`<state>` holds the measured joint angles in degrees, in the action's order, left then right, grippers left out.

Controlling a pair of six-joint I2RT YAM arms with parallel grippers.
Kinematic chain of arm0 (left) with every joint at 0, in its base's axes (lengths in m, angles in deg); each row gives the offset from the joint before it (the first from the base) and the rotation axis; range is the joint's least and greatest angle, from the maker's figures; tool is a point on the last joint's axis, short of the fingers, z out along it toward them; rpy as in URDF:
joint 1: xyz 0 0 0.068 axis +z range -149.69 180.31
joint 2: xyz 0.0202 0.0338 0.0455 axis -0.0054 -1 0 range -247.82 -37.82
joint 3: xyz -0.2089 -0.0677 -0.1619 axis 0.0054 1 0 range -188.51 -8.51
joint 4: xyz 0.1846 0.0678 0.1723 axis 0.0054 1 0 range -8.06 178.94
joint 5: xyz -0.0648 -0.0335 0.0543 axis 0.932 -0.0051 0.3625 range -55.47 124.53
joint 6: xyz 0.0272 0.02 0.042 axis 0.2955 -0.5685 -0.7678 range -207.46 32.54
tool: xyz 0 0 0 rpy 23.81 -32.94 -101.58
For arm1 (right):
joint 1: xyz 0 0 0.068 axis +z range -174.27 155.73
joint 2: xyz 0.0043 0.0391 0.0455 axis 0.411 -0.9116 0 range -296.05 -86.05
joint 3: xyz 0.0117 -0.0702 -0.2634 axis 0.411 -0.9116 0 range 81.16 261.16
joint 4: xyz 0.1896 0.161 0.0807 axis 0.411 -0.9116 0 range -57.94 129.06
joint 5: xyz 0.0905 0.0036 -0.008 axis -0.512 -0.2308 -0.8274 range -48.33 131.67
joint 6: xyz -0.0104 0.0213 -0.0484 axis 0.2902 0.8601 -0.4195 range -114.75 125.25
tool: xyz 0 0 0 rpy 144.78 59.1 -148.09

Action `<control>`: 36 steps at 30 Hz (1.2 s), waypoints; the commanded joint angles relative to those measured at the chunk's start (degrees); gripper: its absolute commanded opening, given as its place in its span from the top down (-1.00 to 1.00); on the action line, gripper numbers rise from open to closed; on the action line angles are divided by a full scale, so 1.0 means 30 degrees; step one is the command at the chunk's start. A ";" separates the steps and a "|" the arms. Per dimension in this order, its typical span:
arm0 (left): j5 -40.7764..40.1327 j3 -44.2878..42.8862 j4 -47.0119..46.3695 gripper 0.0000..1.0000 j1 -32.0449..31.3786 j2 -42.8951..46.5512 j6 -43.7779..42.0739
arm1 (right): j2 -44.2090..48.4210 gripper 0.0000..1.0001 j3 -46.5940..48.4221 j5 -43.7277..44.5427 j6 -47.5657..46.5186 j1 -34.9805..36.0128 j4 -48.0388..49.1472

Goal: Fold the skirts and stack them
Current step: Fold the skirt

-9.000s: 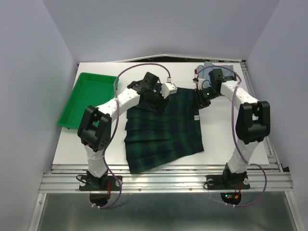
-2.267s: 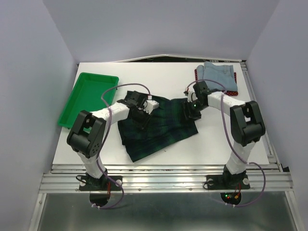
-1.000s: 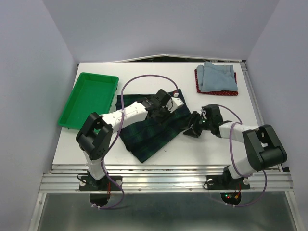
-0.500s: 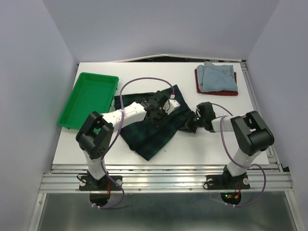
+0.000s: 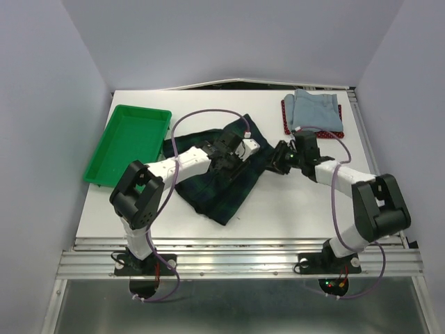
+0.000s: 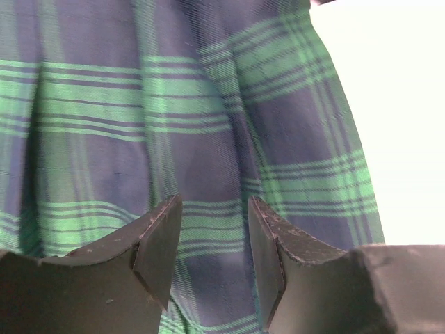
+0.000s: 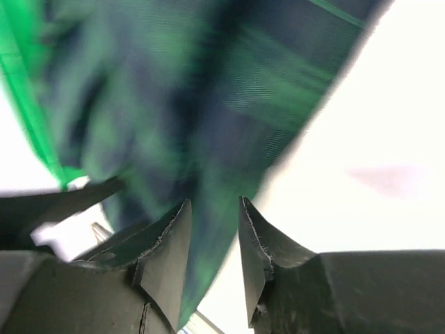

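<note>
Top external: plaid skirt (image 5: 221, 189) lies rumpled mid-surface (image 5: 313, 202), well apart from the denim skirt (image 5: 316, 111) on the red dotted skirt (image 5: 314, 133). I read left end effector (image 6: 212, 209) half open over plaid, holding nothing; right end effector (image 7: 214, 209) narrowly open at its right edge.

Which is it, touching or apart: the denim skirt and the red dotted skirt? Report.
Touching. The top view shows the denim skirt lying on the red dotted skirt.
</note>
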<state>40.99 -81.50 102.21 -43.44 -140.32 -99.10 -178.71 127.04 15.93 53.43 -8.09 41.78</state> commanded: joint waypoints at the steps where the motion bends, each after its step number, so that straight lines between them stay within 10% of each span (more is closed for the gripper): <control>1: -0.0922 -0.1126 -0.0781 -0.07 0.0168 0.0270 0.0715 | 0.3054 0.21 0.0492 -0.0206 -0.1091 -0.0151 -0.0057; 18: 0.0423 -0.2651 -0.0341 -0.17 0.0725 -0.2219 0.0891 | -0.2683 0.46 -0.3080 -0.2847 0.3714 0.0025 0.8201; 30: 0.0777 -0.2799 -0.0341 -0.23 0.0754 -0.2485 0.0833 | -0.3303 0.54 -0.2904 -0.1734 0.2806 0.0025 0.6974; 34: 0.0105 -0.2622 -0.0752 0.09 0.0696 -0.2806 0.1067 | -0.3185 0.55 -0.2640 -0.1646 0.2601 0.0025 0.6446; 36: 0.0044 -0.2739 -0.0752 0.67 0.0696 -0.2982 0.0980 | -0.3097 0.55 -0.2728 -0.1646 0.2630 0.0025 0.6504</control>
<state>42.41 -88.39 100.99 -41.21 -149.11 -96.24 -189.18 118.37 7.69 63.27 -8.17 63.00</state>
